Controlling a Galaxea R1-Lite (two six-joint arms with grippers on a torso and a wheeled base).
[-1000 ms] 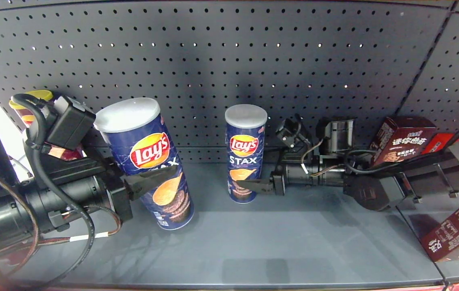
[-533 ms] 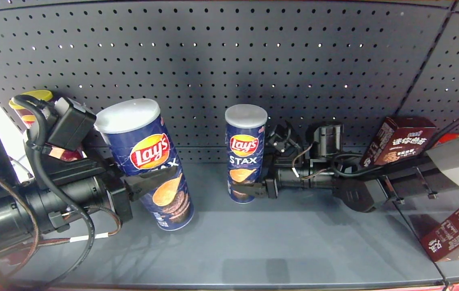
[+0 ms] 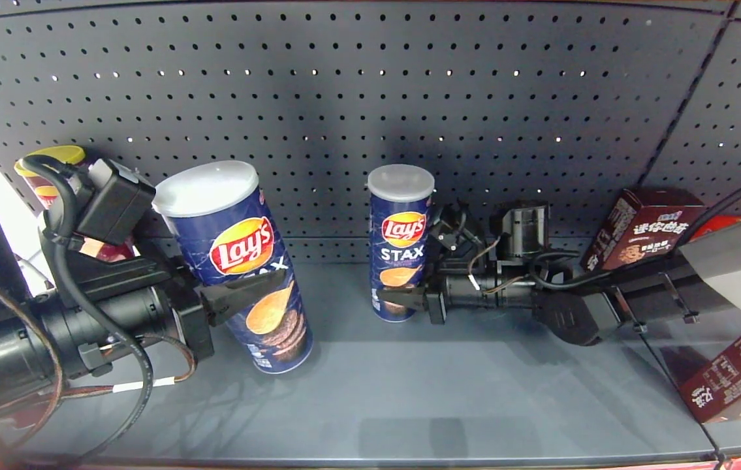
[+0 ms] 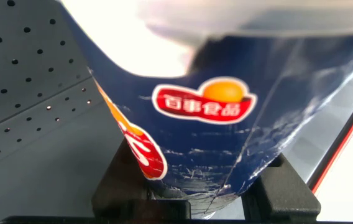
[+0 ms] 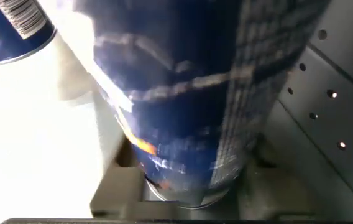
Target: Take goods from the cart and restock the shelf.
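Note:
A tall blue chips can [image 3: 233,258] with a grey lid leans to the left at the left of the grey shelf [image 3: 448,391]. My left gripper [image 3: 249,294] is shut on its lower half, and the left wrist view shows that can [image 4: 226,118] close up. A second blue chips can [image 3: 401,238] stands upright near the pegboard back wall. My right gripper [image 3: 399,301] is shut on its lower part from the right. In the right wrist view this can [image 5: 183,118] sits between the fingers, with the other can [image 5: 9,28] farther off.
A yellow-lidded can [image 3: 50,160] stands at the far left behind my left arm. Dark brown boxes sit at the right, one at the back [image 3: 647,228] and one near the front [image 3: 739,378]. The shelf floor in front of the cans is bare.
My right arm moved left and its gripper closed on the second can, which has shifted slightly right and towards the back wall. The left arm and its can stayed still.

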